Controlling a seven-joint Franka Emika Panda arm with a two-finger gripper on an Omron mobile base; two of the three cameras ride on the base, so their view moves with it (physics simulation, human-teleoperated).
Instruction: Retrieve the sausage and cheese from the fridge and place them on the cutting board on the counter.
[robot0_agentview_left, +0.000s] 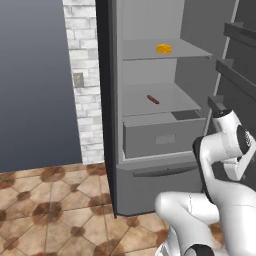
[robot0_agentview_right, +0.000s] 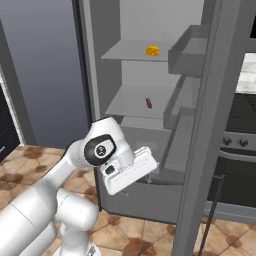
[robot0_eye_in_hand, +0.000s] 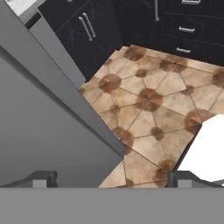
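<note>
fridge (robot0_agentview_left: 150, 165) door swung open, front access clear. upper shelf (robot0_agentview_left: 145, 52): cheese (robot0_agentview_left: 164, 48) alone, free room all round it. middle shelf (robot0_agentview_left: 135, 107): sausage (robot0_agentview_left: 153, 99) alone, bare shelf either side. drawer (robot0_agentview_left: 162, 137) juts below the middle shelf. open door (robot0_agentview_right: 212, 130) with its bins walls the right side. gripper (robot0_eye_in_hand: 111, 179) low by the fridge base, fingers wide apart over bare floor (robot0_eye_in_hand: 153, 109).

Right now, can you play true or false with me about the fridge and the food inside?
1. The fridge door is open. True.
2. The cheese sits on a higher shelf than the sausage. True.
3. The gripper is holding the sausage. False: it is open and empty, pointing at the floor tiles.
4. The cheese and sausage touch each other. False: they lie on separate shelves.
5. The sausage is in the drawer. False: it lies on the shelf above the drawer.
</note>
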